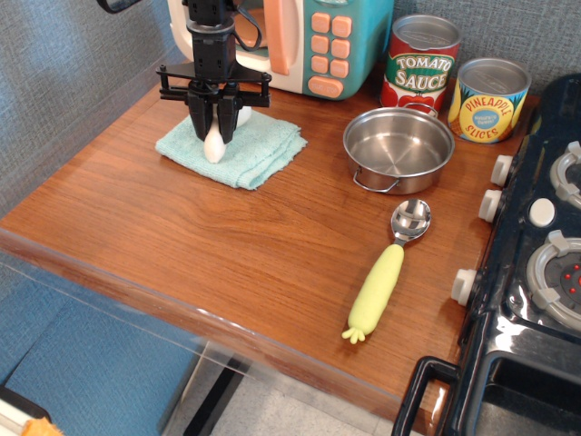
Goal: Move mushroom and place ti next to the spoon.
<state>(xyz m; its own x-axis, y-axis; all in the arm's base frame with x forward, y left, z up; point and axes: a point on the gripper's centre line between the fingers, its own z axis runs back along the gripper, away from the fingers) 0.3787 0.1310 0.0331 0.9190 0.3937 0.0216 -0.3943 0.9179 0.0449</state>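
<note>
The mushroom (215, 148) lies on a light teal cloth (243, 149) at the back left of the wooden counter; its white stem and part of the cap show, the rest of the cap is hidden behind the gripper. My gripper (214, 130) points straight down over it, and its black fingers (201, 119) are closed against both sides of the stem. The spoon (388, 268), with a shiny metal bowl and a pale yellow-green handle, lies at the front right, far from the gripper.
A steel pot (398, 147) stands behind the spoon. A tomato sauce can (419, 64) and a pineapple can (488, 99) stand at the back right. A toy microwave (304, 41) is right behind the cloth. A black toy stove (536, 263) borders the right edge.
</note>
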